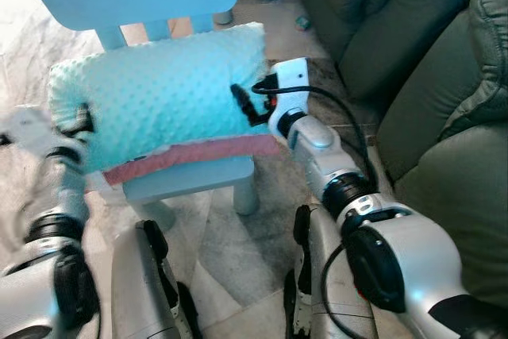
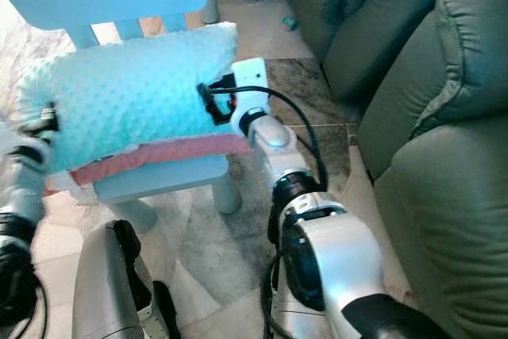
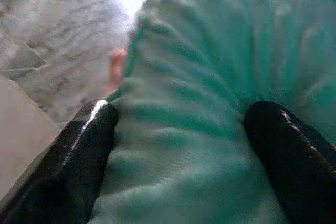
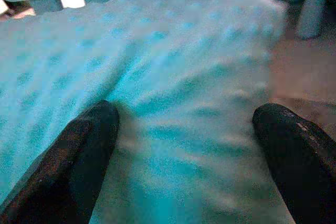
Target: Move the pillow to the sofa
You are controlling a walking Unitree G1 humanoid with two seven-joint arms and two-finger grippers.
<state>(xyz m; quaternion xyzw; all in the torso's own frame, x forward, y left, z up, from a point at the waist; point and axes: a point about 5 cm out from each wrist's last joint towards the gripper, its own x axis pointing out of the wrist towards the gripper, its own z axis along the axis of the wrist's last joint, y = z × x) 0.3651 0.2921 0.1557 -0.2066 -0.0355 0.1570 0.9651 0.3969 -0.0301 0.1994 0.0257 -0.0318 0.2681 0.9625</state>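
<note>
At the far left of the head view the left gripper (image 1: 79, 119) presses into the left end of the pillow (image 1: 163, 89); in the left wrist view its two black fingers (image 3: 79, 166) stand apart with a bunched fold of the teal fabric pushed between them, so it is spread around the pillow's edge, touching it. The pillow fills the upper left and middle of the frame; it is teal with a raised dotted surface and a pink underside showing along its lower edge; it lies on the seat of a small light-blue chair (image 1: 198, 176), whose backrest rises behind it at the top of the frame. Right of the middle the right gripper (image 1: 244, 105) pushes against the pillow's right end; in the right wrist view its fingers (image 4: 84, 156) are wide apart, the dotted fabric swelling between them. The right arm (image 1: 333, 172) runs from there down to the lower right, a black cable looping beside it. The dark green sofa (image 1: 429, 77) takes up the right side of the frame, well apart from the pillow; marbled floor tiles (image 1: 230, 252) lie below the chair.
</note>
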